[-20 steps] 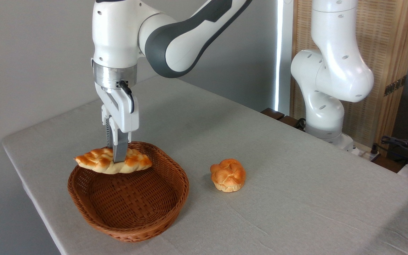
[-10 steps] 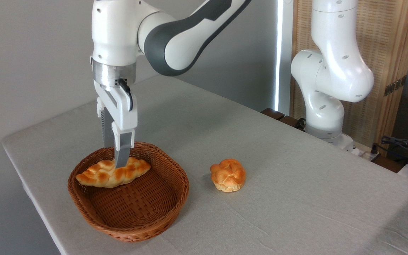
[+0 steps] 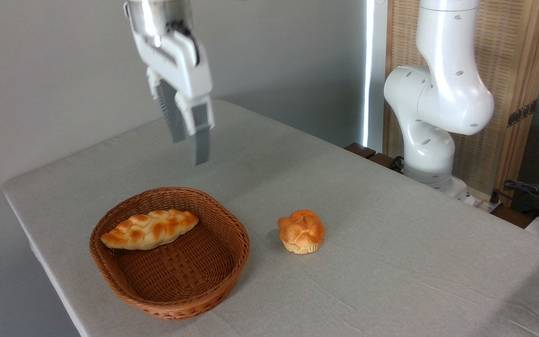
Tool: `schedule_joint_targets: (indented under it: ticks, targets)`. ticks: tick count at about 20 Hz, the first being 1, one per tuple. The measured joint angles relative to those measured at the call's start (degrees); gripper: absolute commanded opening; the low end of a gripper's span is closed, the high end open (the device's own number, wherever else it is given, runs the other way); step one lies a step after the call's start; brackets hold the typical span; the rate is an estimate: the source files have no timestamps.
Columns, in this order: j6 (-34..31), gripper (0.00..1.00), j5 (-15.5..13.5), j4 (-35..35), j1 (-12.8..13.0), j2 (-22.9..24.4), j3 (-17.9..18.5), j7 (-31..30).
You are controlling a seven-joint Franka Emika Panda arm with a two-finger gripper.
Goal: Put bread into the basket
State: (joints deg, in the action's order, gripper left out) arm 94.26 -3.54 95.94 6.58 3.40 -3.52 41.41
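Observation:
The bread (image 3: pixel 150 229), a long braided golden loaf with toasted bumps, lies inside the basket (image 3: pixel 190 299), leaning against its back-left wall. The basket is a shallow oval of reddish-brown wicker near the table's front-left corner. My gripper (image 3: pixel 190 150) hangs high above the table, up above the basket, well clear of the loaf. Its two grey fingers are spread apart with nothing between them.
A small round knotted bun (image 3: pixel 301 231) sits on the grey table (image 3: pixel 391 262) to the right of the basket. The arm's white base (image 3: pixel 431 154) stands at the table's back right, with cables (image 3: pixel 531 192) beyond it. The table's left edge runs close to the basket.
The gripper opened and let the bread drop into the basket, then rose and moved right, away from it. The loaf settled against the basket's back-left wall.

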Motion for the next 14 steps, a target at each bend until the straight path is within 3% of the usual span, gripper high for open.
schedule_joint_targets:
  ticks: [6, 9, 14]
  targets:
    - [-3.02, 1.00, 0.87, -2.55, -1.90, -0.41, 3.88, -0.01]
    - [-3.02, 1.00, 0.87, -2.87, -4.05, -0.41, 3.60, 0.10]
    - [-3.02, 1.00, 1.01, -2.88, -4.18, -0.43, 1.89, 0.09]
